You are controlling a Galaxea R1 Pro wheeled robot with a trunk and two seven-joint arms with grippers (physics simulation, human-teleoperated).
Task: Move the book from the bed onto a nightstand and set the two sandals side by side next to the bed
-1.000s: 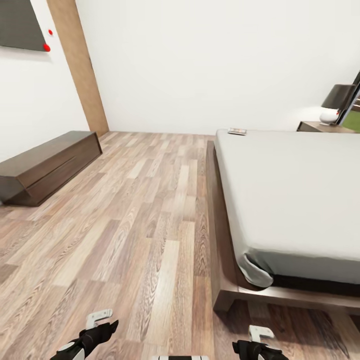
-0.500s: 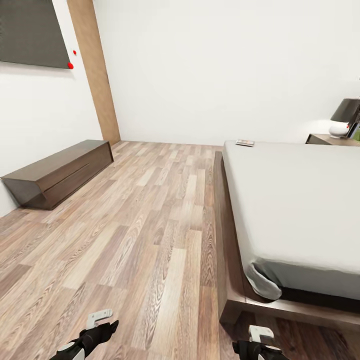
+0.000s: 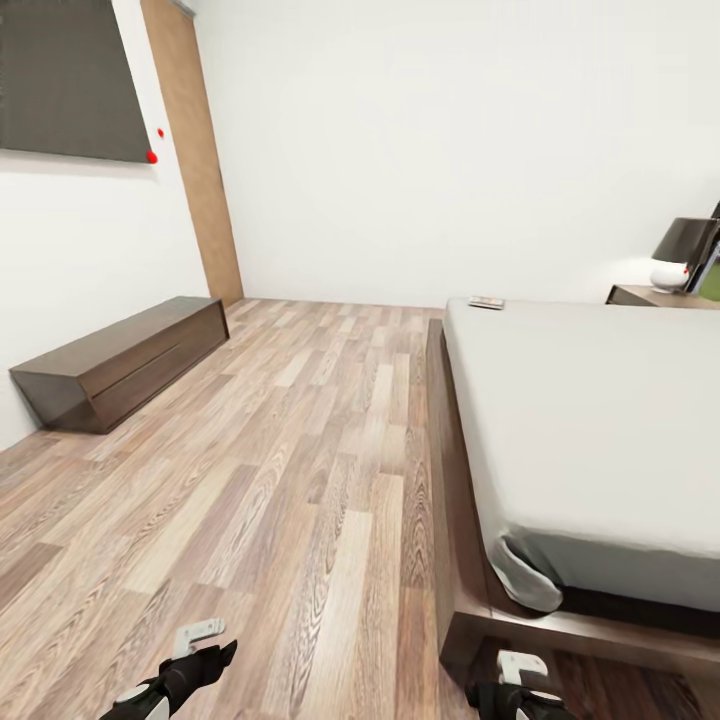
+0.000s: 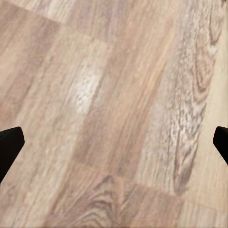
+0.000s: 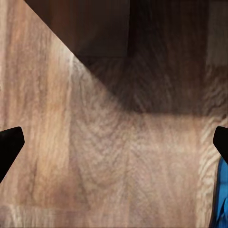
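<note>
While both pincers hang empty over the floor (image 3: pixel 300 480) with fingers spread apart — left pincer (image 4: pixel 114 142), right pincer (image 5: pixel 114 142) — the book (image 3: pixel 487 302) lies at the bed's (image 3: pixel 600 420) far corner, near the nightstand (image 3: pixel 650 296); a blue sandal (image 5: pixel 221 199) edges the right wrist view.

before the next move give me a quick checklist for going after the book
1. Book in sight: ok, it lies at the far corner of the bed, near the wall.
2. Book within reach: not ok, it is far ahead of both arms; drive closer along the floor.
3. Left gripper free: ok, fingers wide apart over bare planks.
4. Right gripper free: ok, open, nothing between the fingers.
5. Nightstand located: ok, beyond the bed, a lamp stands on it; free space on top cannot tell.
6. Sandals: cannot tell; a blue edge shows in the right wrist view.
</note>
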